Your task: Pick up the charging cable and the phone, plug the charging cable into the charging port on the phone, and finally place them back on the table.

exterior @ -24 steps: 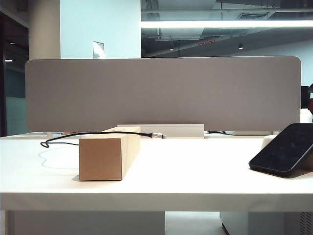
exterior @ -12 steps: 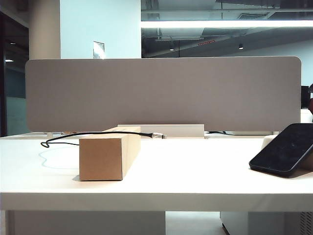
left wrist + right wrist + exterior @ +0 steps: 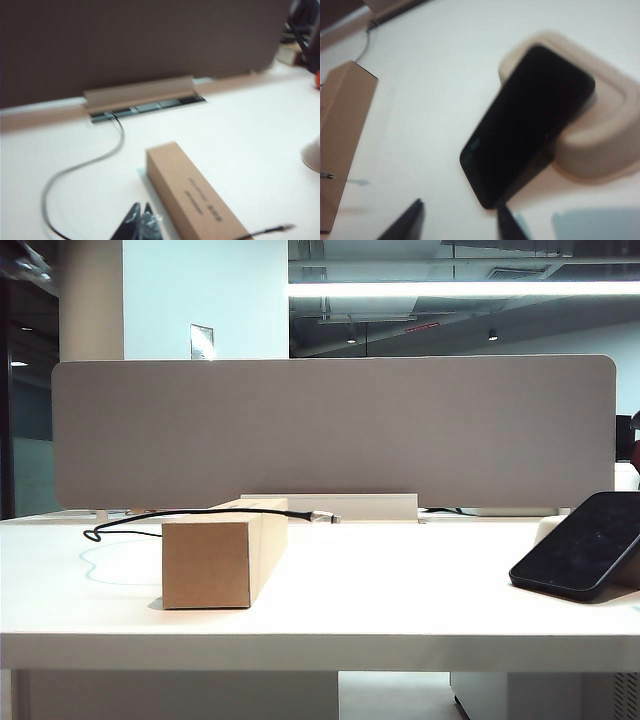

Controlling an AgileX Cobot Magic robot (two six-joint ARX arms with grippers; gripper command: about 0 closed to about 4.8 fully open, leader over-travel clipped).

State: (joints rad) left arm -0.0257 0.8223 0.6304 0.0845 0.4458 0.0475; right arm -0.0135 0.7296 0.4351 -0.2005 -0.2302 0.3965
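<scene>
Your table (image 3: 400,590) looks the same in the exterior view as a second ago: nothing on it has shifted. The charging cable (image 3: 190,513) lies draped over the brown cardboard box (image 3: 215,555), its silvery plug (image 3: 325,517) hanging just past the box's right long side. The phone (image 3: 585,545) leans tilted on its off-white stand (image 3: 600,135) at the right edge.

What is new is a dark shape in the top left corner of that view, probably an arm coming in.

Your left gripper (image 3: 139,222) hangs above the table beside the box, fingers pressed together. Your right gripper (image 3: 457,222) hovers near the phone's lower edge, fingers spread and empty.

Judging by this, you are only at the approach; neither item is grasped.
</scene>
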